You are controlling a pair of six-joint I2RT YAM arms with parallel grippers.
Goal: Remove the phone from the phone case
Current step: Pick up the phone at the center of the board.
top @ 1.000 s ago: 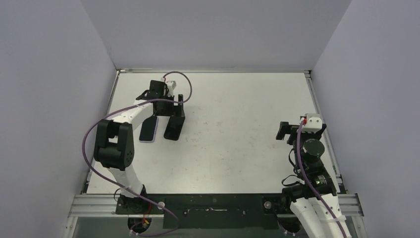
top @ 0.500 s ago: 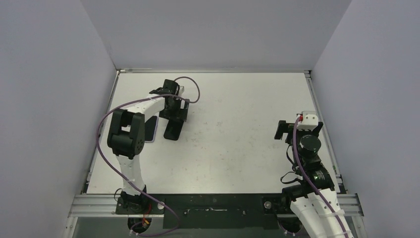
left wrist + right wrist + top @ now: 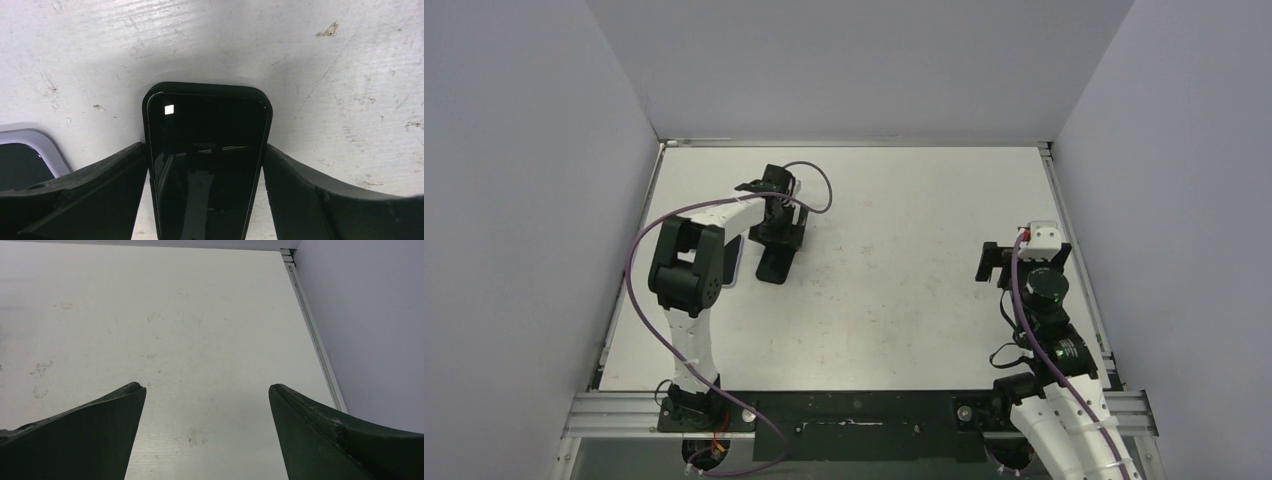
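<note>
The left gripper [image 3: 205, 146] is set down over the phone [image 3: 207, 170], its two black fingers [image 3: 100, 175] spread wide with one tip against each long side. From the wrist view I cannot tell whether the tips are pressing on those sides or only resting beside them. The phone lies flat on the white table [image 3: 325, 75], screen up, glossy and dark. A matte black border runs round its end and corners, and I take this for the phone case [image 3: 207, 86], fitted on the handset. By that reading the removal itself has not started: the arm has reached the phone, but the shell has yet to be peeled away. Just left of the phone lies a second flat item with a pale lilac rim [image 3: 37, 140] and a dark face. Only one corner shows, so I cannot tell whether it is another handset or a bare shell. Far to the right of the phone, the right gripper [image 3: 207, 387] hangs over bare tabletop with its jaws fully apart and nothing between them. No brand, label or lettering is readable anywhere. The marks on the screen are a small bright square, a pale grey band and thin light lines, probably reflections.
</note>
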